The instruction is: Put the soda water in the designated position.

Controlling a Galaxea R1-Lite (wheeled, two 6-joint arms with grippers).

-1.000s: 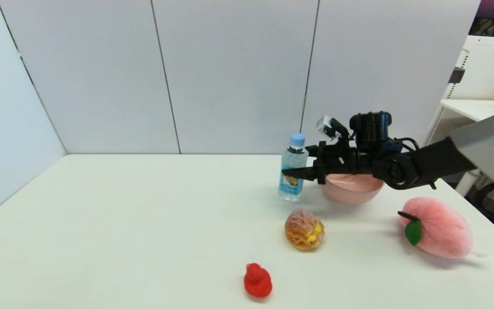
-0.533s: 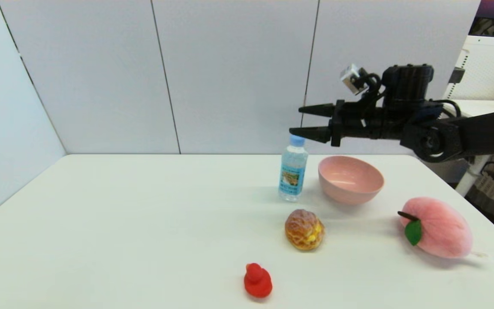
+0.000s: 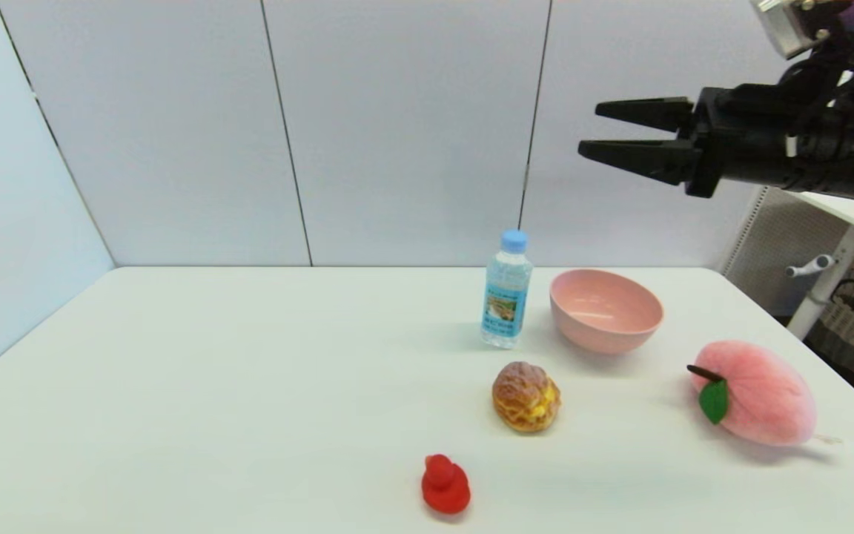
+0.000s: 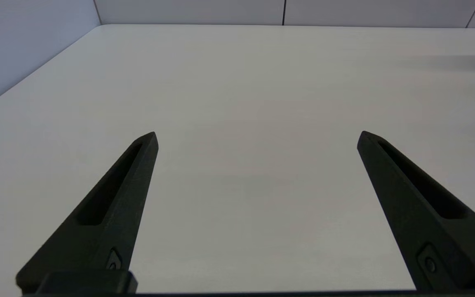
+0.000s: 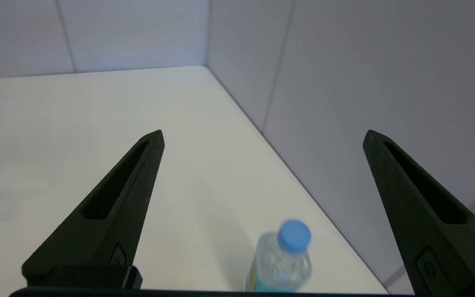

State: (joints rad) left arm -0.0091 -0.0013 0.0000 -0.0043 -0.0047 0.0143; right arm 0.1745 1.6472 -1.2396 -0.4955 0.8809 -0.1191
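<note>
Small clear plastic soda water bottle (image 3: 506, 290), light-blue cap, blue label: seen upright on white table (image 3: 249, 371), just beside pink bowl (image 3: 606, 310), gripped by nothing. Right gripper (image 3: 605, 131) noted high above, bottle down and to its left; fingers parted, empty, arm held level. Left gripper (image 4: 256, 138) parked low over bare tabletop, fingers spread, bottle well apart

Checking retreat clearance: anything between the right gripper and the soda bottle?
Nothing. In the head view the open right gripper hangs high above the upright clear plastic soda bottle with the light-blue cap; only air and grey wall panel show between them.
</note>
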